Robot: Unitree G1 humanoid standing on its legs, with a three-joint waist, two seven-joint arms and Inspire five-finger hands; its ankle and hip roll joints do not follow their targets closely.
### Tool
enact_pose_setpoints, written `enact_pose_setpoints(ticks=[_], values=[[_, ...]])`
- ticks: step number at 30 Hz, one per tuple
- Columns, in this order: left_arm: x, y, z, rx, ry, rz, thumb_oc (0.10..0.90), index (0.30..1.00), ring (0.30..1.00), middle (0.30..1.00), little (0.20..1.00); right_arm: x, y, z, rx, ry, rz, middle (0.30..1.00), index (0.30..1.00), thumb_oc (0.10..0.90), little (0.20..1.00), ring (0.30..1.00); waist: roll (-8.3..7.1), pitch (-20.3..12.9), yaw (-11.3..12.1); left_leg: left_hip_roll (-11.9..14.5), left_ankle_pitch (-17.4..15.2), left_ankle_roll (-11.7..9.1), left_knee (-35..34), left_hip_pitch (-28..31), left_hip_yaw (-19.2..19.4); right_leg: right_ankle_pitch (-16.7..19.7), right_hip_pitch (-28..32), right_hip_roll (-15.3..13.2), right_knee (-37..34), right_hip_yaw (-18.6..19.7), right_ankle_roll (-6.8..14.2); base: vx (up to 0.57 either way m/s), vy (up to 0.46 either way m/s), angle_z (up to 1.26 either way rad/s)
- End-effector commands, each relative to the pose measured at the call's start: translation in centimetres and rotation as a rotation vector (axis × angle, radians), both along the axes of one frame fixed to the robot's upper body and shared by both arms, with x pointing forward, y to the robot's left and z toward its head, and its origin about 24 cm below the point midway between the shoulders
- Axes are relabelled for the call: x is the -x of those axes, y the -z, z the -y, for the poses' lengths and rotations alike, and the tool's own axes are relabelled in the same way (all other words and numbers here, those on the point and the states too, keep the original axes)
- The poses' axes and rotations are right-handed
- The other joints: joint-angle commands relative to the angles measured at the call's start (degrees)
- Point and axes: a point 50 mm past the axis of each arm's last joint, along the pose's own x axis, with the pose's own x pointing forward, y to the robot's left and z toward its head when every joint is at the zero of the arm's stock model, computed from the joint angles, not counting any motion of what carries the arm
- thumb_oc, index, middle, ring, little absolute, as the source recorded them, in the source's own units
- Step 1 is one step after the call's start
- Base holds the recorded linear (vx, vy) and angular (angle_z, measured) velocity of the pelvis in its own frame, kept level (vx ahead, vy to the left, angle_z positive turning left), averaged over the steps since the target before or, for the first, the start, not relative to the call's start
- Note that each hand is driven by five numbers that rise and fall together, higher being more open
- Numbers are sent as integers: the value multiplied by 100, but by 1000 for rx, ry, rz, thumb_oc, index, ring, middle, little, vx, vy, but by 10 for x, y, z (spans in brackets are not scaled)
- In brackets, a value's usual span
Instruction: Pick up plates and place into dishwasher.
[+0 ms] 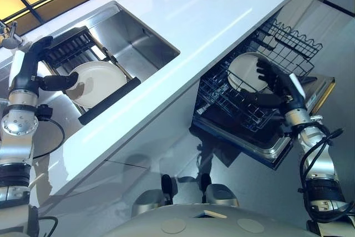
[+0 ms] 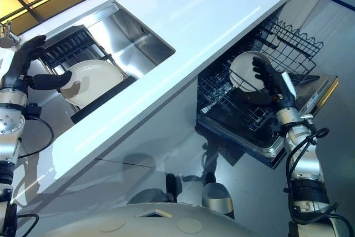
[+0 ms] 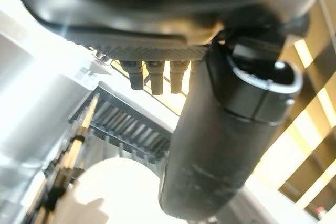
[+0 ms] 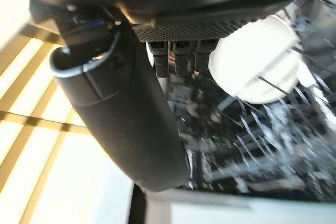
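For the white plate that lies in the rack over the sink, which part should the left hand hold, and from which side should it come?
Probably the rim nearest the left hand. The plate lies nearly flat in the black rack over the sink; its face offers no hold, and that edge looks free. Come from the hand's own side, thumb above, fingers beneath.

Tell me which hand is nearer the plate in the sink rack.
Left. The left hand is at the edge of the plate in the sink rack, thumb reaching onto it; the right hand is by the dishwasher rack.
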Motion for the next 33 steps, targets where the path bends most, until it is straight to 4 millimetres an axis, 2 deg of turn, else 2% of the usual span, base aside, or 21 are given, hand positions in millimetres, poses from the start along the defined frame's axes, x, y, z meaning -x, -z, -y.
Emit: enact_pose_setpoints(ticks=[1, 6, 15, 25, 33], values=[[-6, -55, -22, -126, -79, 114, 800, 900, 900, 900, 900, -8, -51, -9, 6, -96, 221, 900, 900, 800, 900, 900, 235, -571, -61, -496, -679, 478, 238, -1, 18, 6, -940, 65, 892, -69, 312, 40, 117, -16], [-7, -53, -29, -99, -97, 58, 800, 900, 900, 900, 900, -4, -44, -17, 3, -154, 177, 900, 900, 800, 900, 900, 248, -429, -131, -500, -709, 489, 371, -77, 135, 81, -1078, -5, 916, -44, 329, 51, 115, -9], [-14, -52, -30, -38, -44, 7, 800, 900, 900, 900, 900, 1, -31, -22, 18, -182, 110, 900, 900, 800, 900, 900, 239, -136, -206, -493, -687, 490, 653, -425, 354, 210, -1430, -49, 919, 43, 323, 35, 84, -9], [-31, -73, -20, -49, -3, 44, 800, 900, 900, 900, 900, 0, -30, -19, 39, -150, 124, 900, 900, 800, 900, 900, 183, 184, -249, -431, -625, 471, 925, -910, 487, 222, -1809, -15, 1046, 171, 258, -13, 28, -4], [-31, -93, -19, -105, -94, 231, 800, 900, 900, 900, 900, 0, -29, -21, 50, -146, 140, 900, 900, 800, 900, 900, 144, 366, -226, -396, -576, 441, 1046, -1168, 467, 235, -2083, 2, 1185, 200, 192, -11, 8, -2]])
